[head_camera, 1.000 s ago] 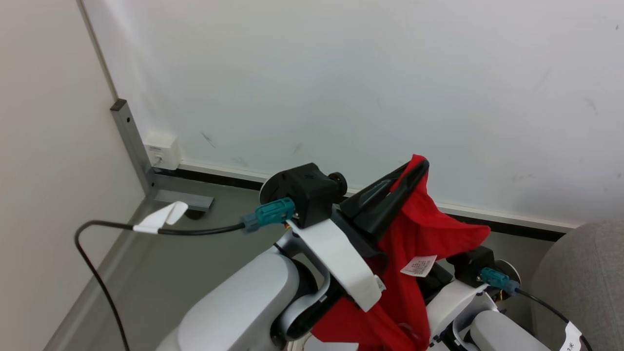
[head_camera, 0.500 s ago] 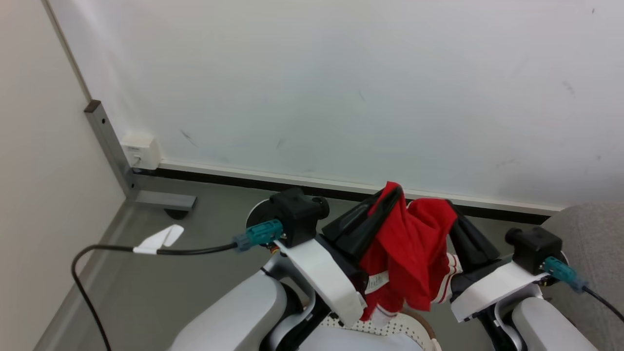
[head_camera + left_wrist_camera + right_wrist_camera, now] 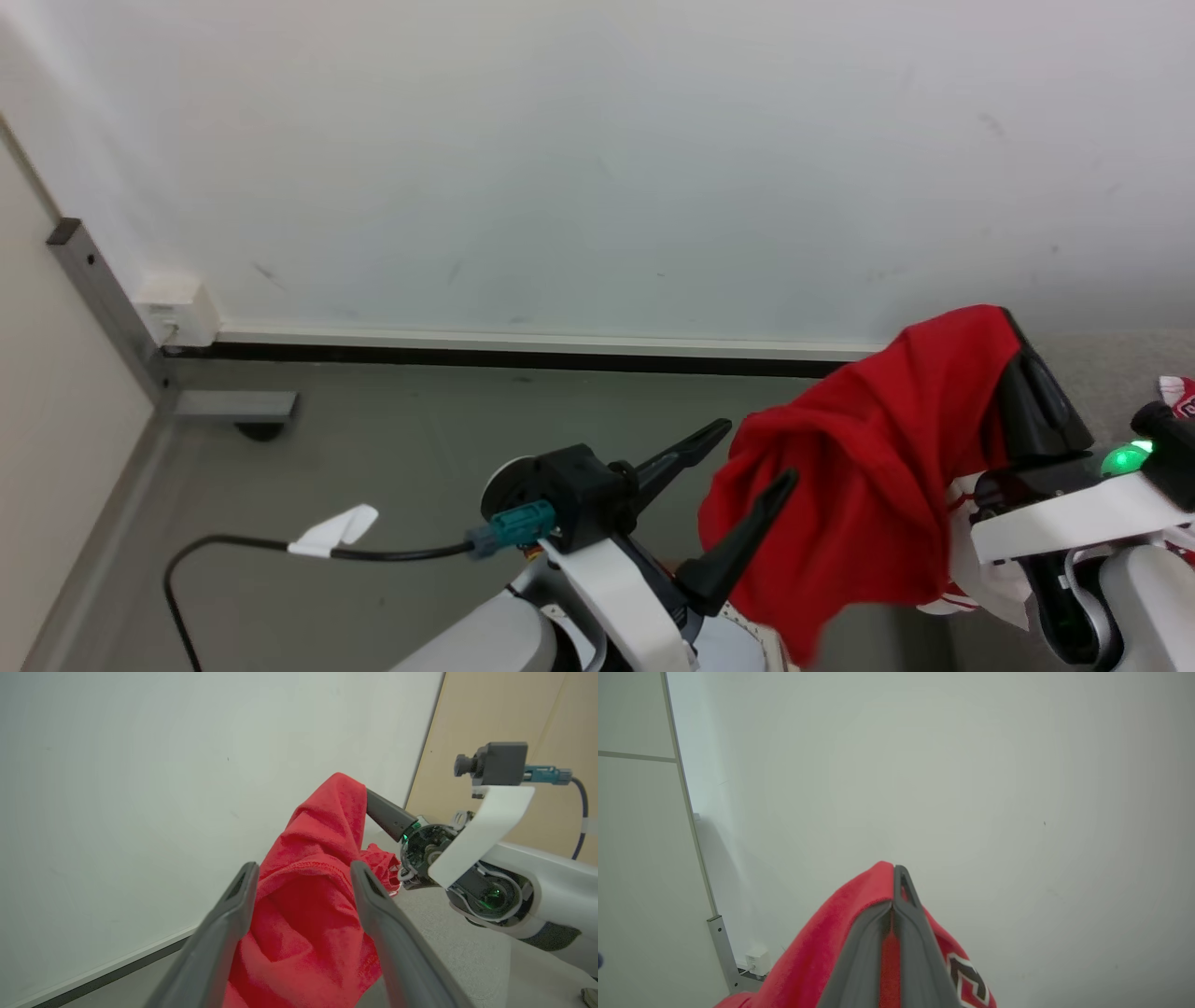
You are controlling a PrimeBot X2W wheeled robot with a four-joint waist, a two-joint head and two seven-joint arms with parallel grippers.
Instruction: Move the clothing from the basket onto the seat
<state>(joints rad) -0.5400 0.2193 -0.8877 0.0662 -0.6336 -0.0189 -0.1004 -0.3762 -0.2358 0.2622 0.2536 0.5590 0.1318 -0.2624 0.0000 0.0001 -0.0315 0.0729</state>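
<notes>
Found the right claw [image 3: 1010, 327] closed tight on a fold of the red clothing [image 3: 859, 476], both dark fingers pressed together with the cloth pinched near their tips. Saw the garment raised in the air and draped down from that grip in loose folds, with white trim showing beneath the right wrist. Caught a black-and-white printed mark on the fabric in the right wrist view. Noted the left claw [image 3: 756, 453] spread wide open and holding nothing, its fingers just beside the hanging cloth and pointing toward it; could not tell whether one fingertip brushed the fabric. Made out the light-grey seat [image 3: 1111, 359] at the right, behind and under the right arm, with a scrap of red-and-white fabric [image 3: 1178, 392] lying on it at the far edge. Spotted a sliver of the perforated white basket [image 3: 750, 623] at the bottom of the head view, under the left arm, close to the garment's lowest hem. Saw grey floor [image 3: 392, 467] and a pale wall [image 3: 597, 168] behind.
</notes>
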